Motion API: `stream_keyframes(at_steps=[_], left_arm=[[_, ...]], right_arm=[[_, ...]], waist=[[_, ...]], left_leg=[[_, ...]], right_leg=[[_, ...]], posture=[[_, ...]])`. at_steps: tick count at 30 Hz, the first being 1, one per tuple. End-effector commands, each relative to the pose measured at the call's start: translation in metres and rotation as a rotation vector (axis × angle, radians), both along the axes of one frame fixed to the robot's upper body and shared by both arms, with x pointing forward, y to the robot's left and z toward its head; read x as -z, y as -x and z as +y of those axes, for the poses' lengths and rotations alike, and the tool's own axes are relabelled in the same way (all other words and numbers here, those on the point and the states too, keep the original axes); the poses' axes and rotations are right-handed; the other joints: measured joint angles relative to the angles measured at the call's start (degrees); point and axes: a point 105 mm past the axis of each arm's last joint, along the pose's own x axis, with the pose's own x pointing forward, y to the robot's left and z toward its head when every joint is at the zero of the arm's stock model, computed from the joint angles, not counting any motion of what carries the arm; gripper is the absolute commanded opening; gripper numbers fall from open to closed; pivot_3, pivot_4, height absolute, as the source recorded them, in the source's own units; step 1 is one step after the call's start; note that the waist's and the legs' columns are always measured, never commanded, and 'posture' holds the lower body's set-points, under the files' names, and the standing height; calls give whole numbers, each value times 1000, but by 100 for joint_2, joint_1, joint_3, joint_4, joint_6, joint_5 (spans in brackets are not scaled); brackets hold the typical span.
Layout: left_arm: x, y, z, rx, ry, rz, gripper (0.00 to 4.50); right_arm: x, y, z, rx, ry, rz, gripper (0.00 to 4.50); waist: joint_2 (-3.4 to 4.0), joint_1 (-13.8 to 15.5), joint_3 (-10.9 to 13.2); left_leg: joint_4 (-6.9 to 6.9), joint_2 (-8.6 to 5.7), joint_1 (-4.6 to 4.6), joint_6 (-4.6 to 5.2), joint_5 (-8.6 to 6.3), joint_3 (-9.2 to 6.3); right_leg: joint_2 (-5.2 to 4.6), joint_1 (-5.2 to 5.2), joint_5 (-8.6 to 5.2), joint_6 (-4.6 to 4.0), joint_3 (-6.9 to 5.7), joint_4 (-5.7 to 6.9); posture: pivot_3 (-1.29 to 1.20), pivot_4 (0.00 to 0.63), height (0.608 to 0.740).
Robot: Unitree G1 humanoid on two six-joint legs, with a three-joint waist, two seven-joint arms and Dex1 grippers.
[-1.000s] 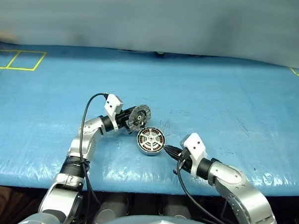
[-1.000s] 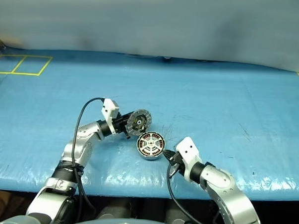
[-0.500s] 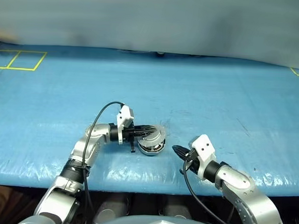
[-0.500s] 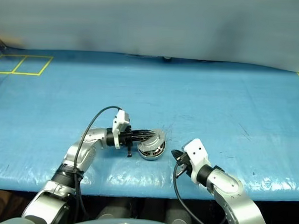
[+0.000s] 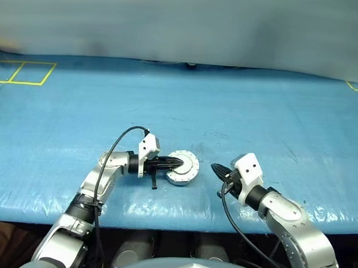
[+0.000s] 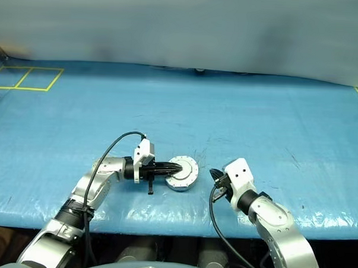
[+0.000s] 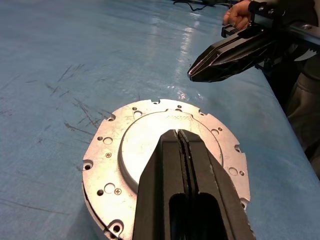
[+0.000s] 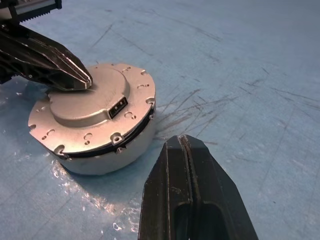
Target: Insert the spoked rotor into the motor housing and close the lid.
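Lid (image 8: pixel 90 107): flat on motor housing (image 8: pixel 107 152), near table's (image 5: pixel 275 114) front edge | Left gripper (image 5: pixel 179 162): clenched empty, tips resting on lid | Right gripper (image 5: pixel 214 167): clenched empty, just beside | Advice: press centrally, evenly; confirm the seam seats all round.

The lid (image 8: pixel 90 107) lies flat and closed on the motor housing (image 8: pixel 107 157), plain grey face up with small holes round its rim. The left claw (image 7: pixel 178 134) rests its closed tips on its middle; the right claw (image 8: pixel 183 140) sits just beside, apart.
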Motion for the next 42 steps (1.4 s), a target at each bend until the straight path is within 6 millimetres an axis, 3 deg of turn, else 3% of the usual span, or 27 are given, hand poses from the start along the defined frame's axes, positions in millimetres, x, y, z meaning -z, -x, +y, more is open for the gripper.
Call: stream_keyframes(at_steps=[1,9,15,18,23,29,41,42], left_arm=[[-12,-5,10,-57,111,-54,34],[-22,13,29,-1,193,-129,34],[-9,38,49,41,138,-82,34],[0,45,53,37,113,-66,0],[14,54,57,29,87,-43,0],[24,55,50,35,70,-66,0],[33,45,45,11,74,-92,0],[33,45,45,9,73,-94,0]], right_arm=[[-15,-2,12,-46,-41,-72,0],[-14,-8,27,-110,-63,-78,0],[-12,-15,43,-170,-103,-67,0],[-10,-15,49,-200,-97,-66,601],[-15,-15,59,-250,-98,-83,2245],[-6,-17,64,-276,-74,-60,4191],[9,-22,66,-287,2,-49,4191],[9,-22,66,-288,1,-52,4018]], waist=[[0,-4,0],[0,-11,1],[2,-47,2],[2,-16,2],[2,-20,3],[2,-20,3],[2,-31,3],[2,-32,3]], left_leg=[[0,0,0,0,0,0],[-4,-1,-13,18,8,0],[-10,2,-11,19,9,0],[-10,1,-11,18,8,0],[-9,-1,-11,4,-2,1],[-10,1,-10,3,-2,1],[-10,0,-9,6,1,0],[-10,0,-9,6,1,1]], right_leg=[[0,-1,0,0,0,0],[-1,-13,3,-10,-1,-2],[2,-17,0,-16,2,0],[0,-17,0,-16,0,-1],[-1,-18,-1,-13,1,-3],[0,-16,-1,-13,0,-3],[1,-17,3,-18,0,-1],[1,-17,4,-18,0,-1]], posture=[[0,150,740],[0,150,740],[0,150,740],[0,150,740],[0,150,740],[0,150,740],[0,150,740],[0,150,740]])
